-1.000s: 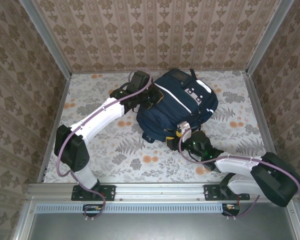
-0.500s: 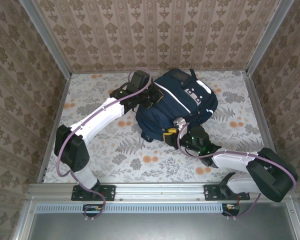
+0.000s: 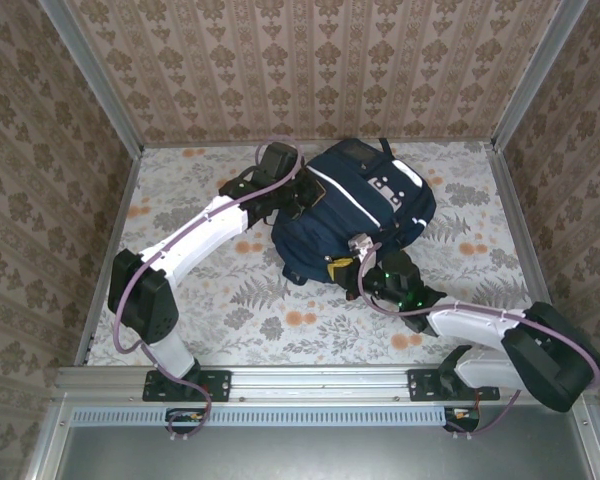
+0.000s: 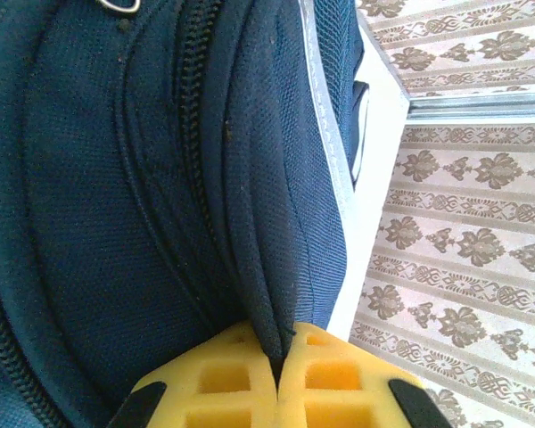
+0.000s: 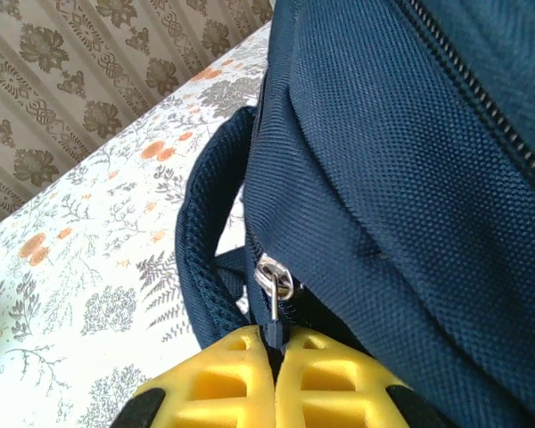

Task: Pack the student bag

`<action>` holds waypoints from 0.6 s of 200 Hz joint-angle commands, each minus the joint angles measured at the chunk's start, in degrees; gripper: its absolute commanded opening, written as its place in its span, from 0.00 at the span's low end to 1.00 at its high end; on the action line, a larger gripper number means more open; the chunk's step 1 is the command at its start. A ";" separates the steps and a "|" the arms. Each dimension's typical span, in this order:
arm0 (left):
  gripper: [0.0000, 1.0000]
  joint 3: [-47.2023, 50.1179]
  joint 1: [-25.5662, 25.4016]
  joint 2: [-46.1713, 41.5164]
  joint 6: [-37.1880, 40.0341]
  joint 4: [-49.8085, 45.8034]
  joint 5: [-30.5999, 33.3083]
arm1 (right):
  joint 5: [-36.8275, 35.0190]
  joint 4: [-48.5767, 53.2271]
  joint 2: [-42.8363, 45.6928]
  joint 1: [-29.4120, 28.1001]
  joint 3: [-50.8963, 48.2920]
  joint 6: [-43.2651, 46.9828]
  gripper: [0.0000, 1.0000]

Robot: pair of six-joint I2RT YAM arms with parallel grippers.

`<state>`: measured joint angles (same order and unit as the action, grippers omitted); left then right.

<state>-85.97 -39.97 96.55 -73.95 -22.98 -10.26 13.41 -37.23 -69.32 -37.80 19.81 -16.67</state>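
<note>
Ok, L gripper (image 4: 278, 357) pinches fabric fold (image 4: 260, 285) on student bag (image 3: 355, 215) L edge; R gripper (image 5: 275, 343) clamps zipper pull (image 5: 274, 287) at near edge; table (image 3: 200, 310) free either side.

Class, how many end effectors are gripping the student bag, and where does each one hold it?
2. The left end effector pinches a fabric fold on the student bag's left side; the right end effector pinches a zipper pull at its near edge.
</note>
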 commanded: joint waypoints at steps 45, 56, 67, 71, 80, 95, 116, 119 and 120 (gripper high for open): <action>0.00 -0.06 1.71 -5.06 8.12 4.83 -1.20 | -0.64 13.37 7.21 -0.12 2.02 3.02 0.01; 0.00 -0.41 1.91 -5.00 9.75 3.77 -1.42 | -0.85 15.61 7.52 -0.17 2.71 3.22 0.00; 0.00 -0.76 2.04 -5.13 11.91 2.27 -1.21 | -1.34 17.54 8.02 -0.16 3.25 3.17 0.00; 0.00 -0.79 2.04 -5.15 12.75 1.63 -1.08 | -1.64 18.48 8.20 -0.12 3.51 3.13 0.00; 0.00 -0.94 2.07 -5.40 14.77 0.38 -0.77 | -2.36 20.59 8.64 -0.17 4.19 3.04 0.00; 0.00 -1.13 2.01 -5.33 18.55 -1.96 -0.71 | -3.20 24.13 9.24 -0.17 5.47 2.66 0.00; 0.00 1.07 1.84 -5.57 21.25 -3.11 -1.35 | -4.71 31.35 8.50 -0.17 9.56 1.30 0.00; 0.00 1.61 1.83 -5.55 21.30 -2.90 -1.63 | -4.64 32.37 8.25 -0.17 10.28 1.29 0.00; 0.00 1.74 1.83 -5.52 21.35 -2.79 -1.75 | -4.59 32.69 8.15 -0.17 10.48 1.24 0.00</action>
<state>-85.43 -39.22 95.94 -60.49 -26.76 -12.16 11.57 -14.81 -61.76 -37.87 24.95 -14.79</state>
